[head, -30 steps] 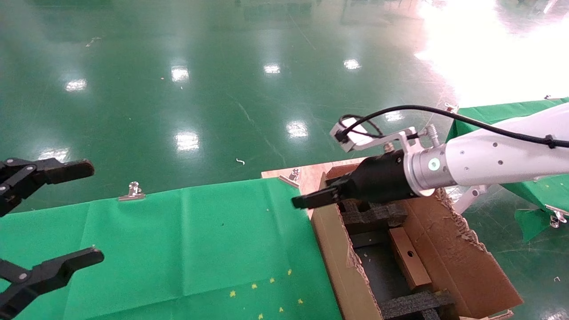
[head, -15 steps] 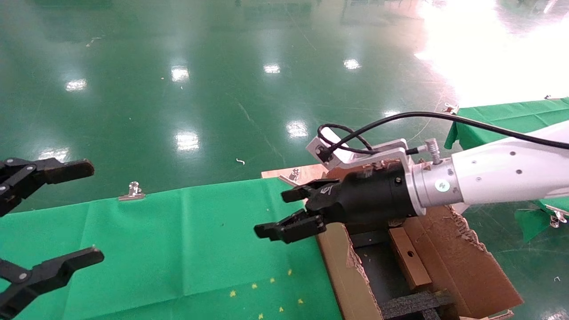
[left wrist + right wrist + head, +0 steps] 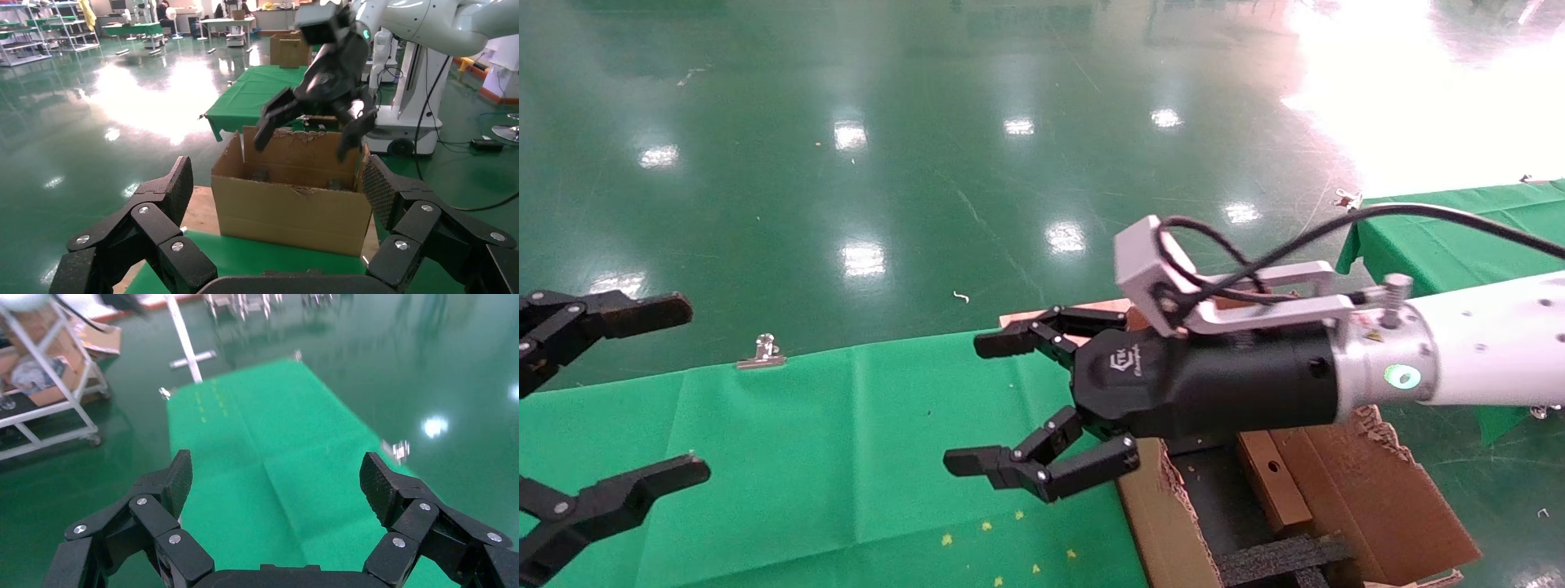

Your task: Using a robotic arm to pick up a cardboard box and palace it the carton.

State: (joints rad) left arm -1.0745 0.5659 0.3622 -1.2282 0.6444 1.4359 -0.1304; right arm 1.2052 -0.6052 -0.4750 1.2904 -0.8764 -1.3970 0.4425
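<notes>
The cardboard box (image 3: 1269, 483), small and brown with a round hole, lies inside the carton (image 3: 1164, 523) against its right wall, between black foam inserts (image 3: 1279, 557). My right gripper (image 3: 981, 400) on the white robotic arm (image 3: 1483, 359) is open and empty. It hovers over the green cloth just left of the carton. The right wrist view shows only cloth between its fingers (image 3: 278, 481). My left gripper (image 3: 682, 389) is parked open at the far left. In its wrist view (image 3: 276, 193) it faces the carton (image 3: 294, 214), with the right gripper (image 3: 303, 144) above it.
The green cloth (image 3: 846, 425) covers the table, held at its far edge by a metal clip (image 3: 762, 351). A second green-covered table (image 3: 1442, 204) stands at the right. Shiny green floor (image 3: 928, 163) lies beyond. A white rack (image 3: 55, 398) stands off the table's end.
My right gripper has swung left from above the carton to over the cloth and rolled, its fingers still spread wide. The cardboard box stays in the carton. The left arm has not moved.
</notes>
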